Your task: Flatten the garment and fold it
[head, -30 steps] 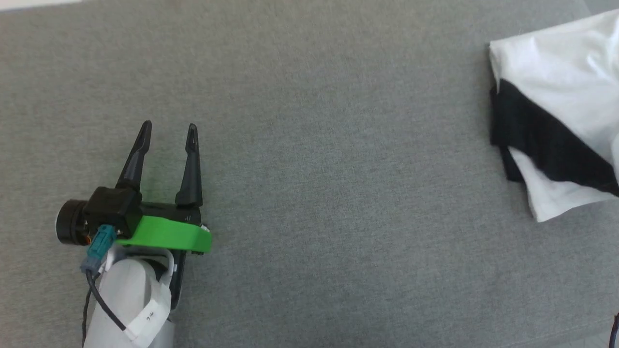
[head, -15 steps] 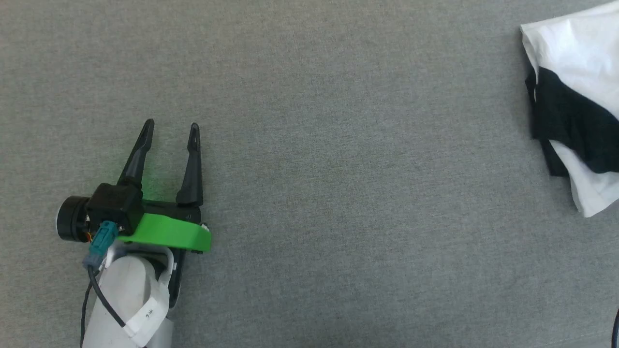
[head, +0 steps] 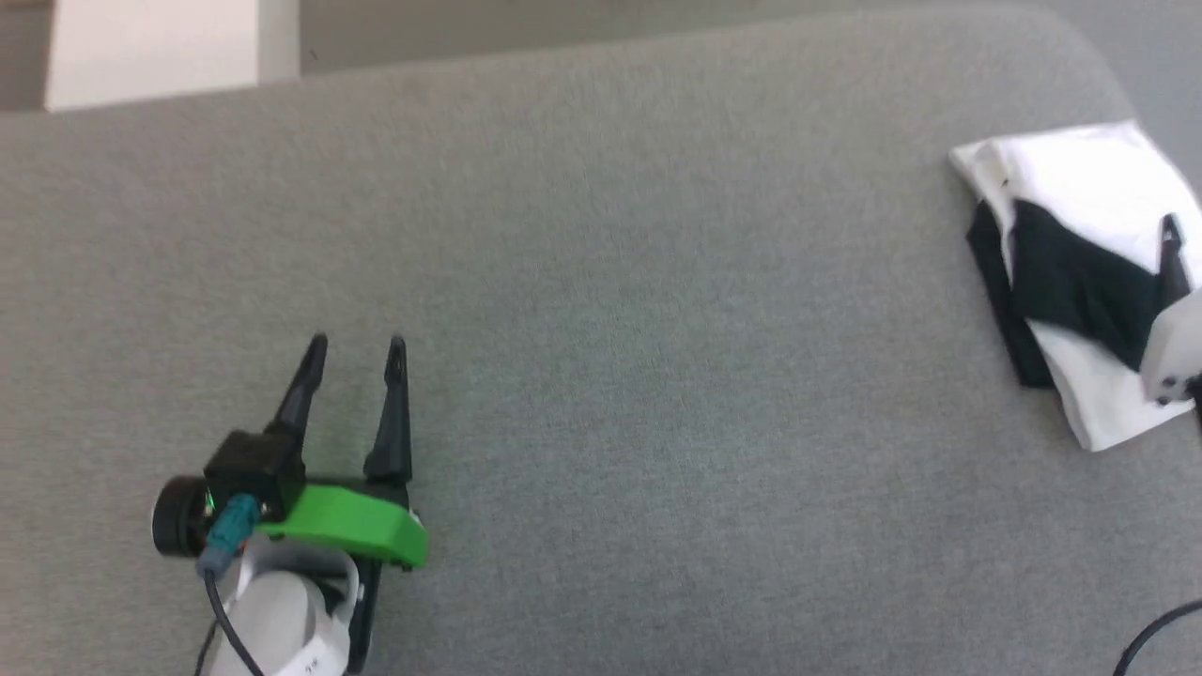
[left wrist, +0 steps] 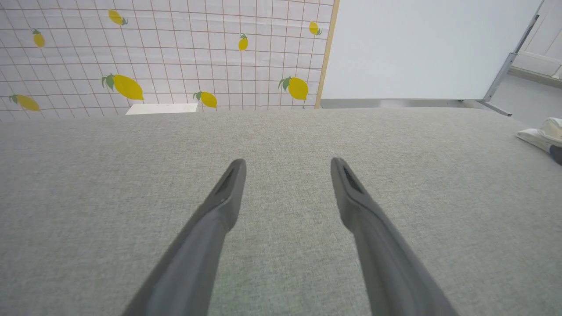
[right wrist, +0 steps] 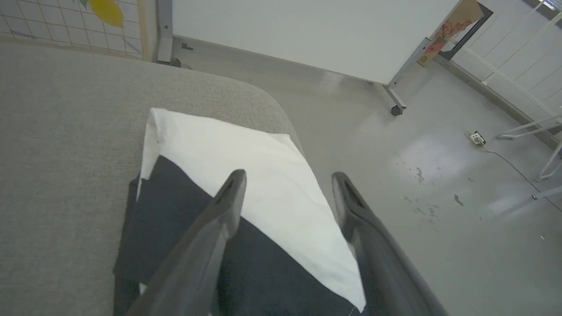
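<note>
Over the shirt (right wrist: 246, 153): right tool (right wrist: 287, 177), fingers wide apart, gripping nothing.
Far left: left tool (head: 357, 345), spread wide, empty, pointing forward above the grey fabric surface (head: 657, 376).
Right corner of surface: shirt, folded.

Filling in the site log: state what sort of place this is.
Probably a robot test lab or studio, not a home: a grey fabric-covered table, a lemon-print backdrop and a white partition on a wheeled stand.

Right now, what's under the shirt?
The shirt lies on the grey padded surface, near its rounded corner. Whatever else sits beneath its folded layers is covered.
</note>
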